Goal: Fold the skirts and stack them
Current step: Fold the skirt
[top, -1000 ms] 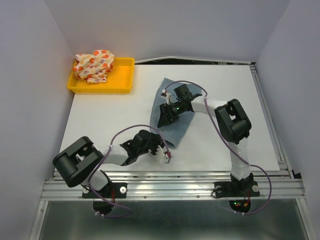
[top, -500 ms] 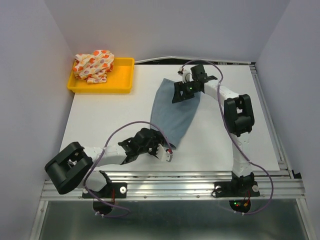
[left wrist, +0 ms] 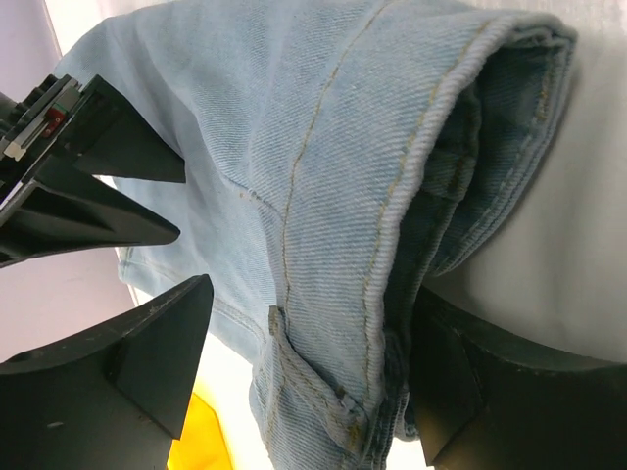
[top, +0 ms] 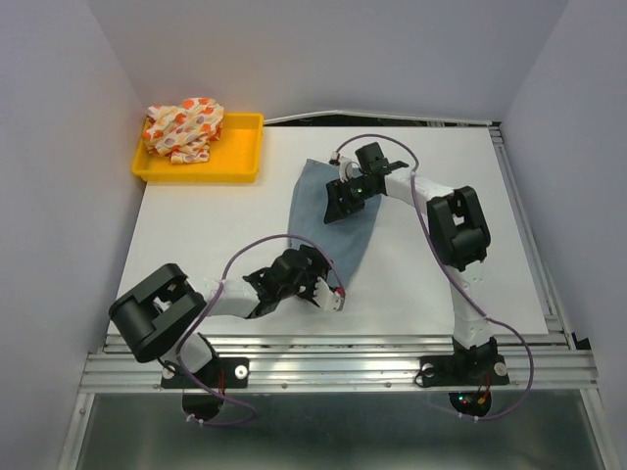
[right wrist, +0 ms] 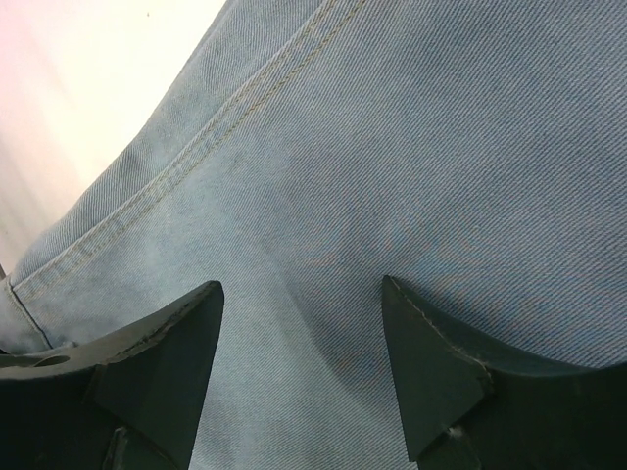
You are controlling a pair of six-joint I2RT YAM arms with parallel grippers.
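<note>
The light-blue denim skirt [top: 345, 233] lies spread on the white table, its long axis running from the far middle toward the near edge. My left gripper [top: 336, 297] is open at the skirt's near corner. In the left wrist view the folded waistband hem [left wrist: 411, 196] sits loose between the fingers [left wrist: 127, 362]. My right gripper [top: 336, 206] hovers open over the skirt's far part, and plain denim [right wrist: 392, 147] fills its wrist view. The white skirt with orange, red and purple spots [top: 183, 127] lies bunched in the yellow tray [top: 235, 168].
The yellow tray stands at the table's far left corner against the left wall. The table [top: 438, 292] has a metal rail along its near edge, where both arm bases are bolted. Grey walls close in the left, right and far sides.
My left gripper has opened and let go of the skirt's near corner. My right gripper swung out to the far end, then came back over the skirt.
</note>
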